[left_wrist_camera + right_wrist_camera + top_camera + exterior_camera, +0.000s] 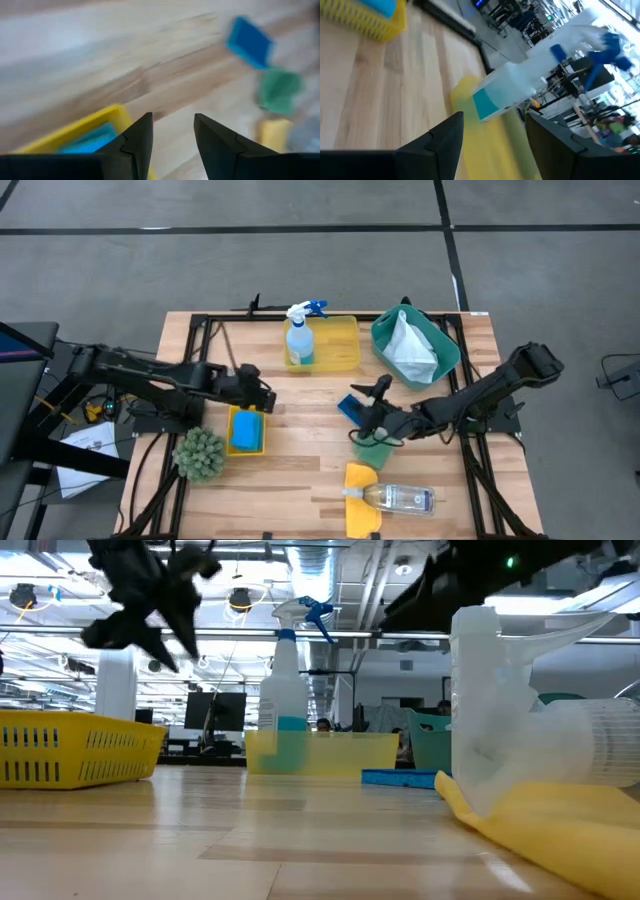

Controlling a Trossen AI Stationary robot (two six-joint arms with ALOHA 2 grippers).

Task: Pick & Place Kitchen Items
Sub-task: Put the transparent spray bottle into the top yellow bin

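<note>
Left gripper (268,402) hovered above small yellow tray (246,430), fingers apart, empty; right gripper (368,420) gaped empty over green cloth (373,450); cloth looked soft, light; not pinched

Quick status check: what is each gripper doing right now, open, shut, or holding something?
Left gripper: open, holding nothing, above the small yellow plastic tray.
Right gripper: open, holding nothing, facing the blue-liquid spray bottle.
</note>
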